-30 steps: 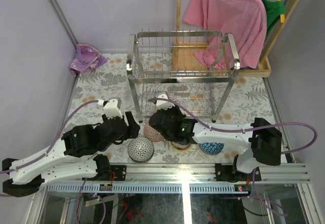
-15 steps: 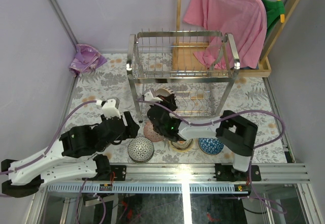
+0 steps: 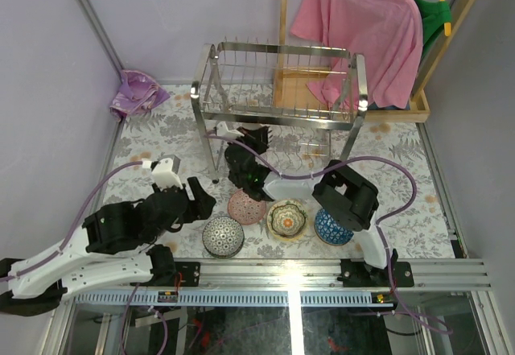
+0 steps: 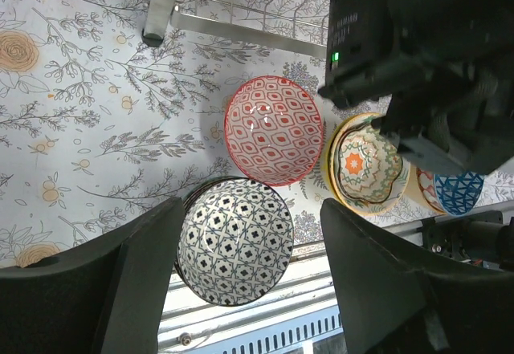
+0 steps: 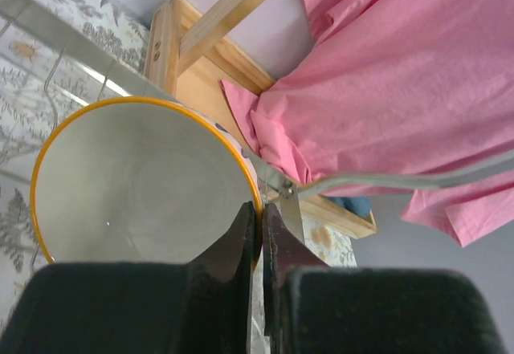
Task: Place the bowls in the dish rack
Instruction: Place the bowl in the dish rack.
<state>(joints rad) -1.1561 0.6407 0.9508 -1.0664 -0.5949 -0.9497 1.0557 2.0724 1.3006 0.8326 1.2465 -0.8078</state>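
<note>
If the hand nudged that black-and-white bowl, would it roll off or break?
The black-and-white bowl stands rim-up, so it would probably slide rather than roll. Its open rim shows an edge to pinch, likely slippery. It looks like glazed ceramic: stiff, probably breakable if dropped.

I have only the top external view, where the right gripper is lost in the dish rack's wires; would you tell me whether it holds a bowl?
Observer: Yes. The right wrist view shows the right gripper shut on the rim of an orange-rimmed bowl, pale inside.
Operator: Thank you. Is anything between the left gripper's fingers?
Observer: No. In the left wrist view the left gripper is open and empty, with the black-and-white bowl lying below it.
</note>
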